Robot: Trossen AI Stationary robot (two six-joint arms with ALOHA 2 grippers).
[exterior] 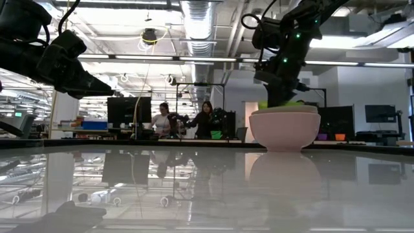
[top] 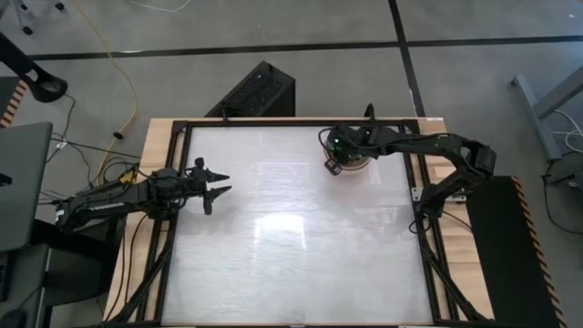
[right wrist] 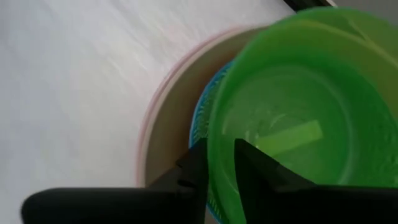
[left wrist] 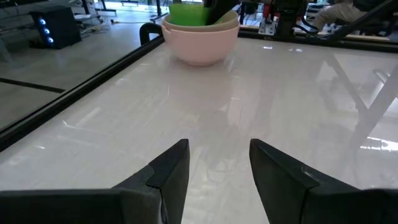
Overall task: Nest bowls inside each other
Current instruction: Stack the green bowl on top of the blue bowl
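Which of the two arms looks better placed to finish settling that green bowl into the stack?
The right. Its end effector straddles the rim of the green bowl, directly above the stacked pink bowl. The left end effector hangs open and empty across the table, far from the stack.

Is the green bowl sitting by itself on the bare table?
No, the green bowl sits inside the blue bowl, which is nested in the larger bowls, as the right wrist view shows.
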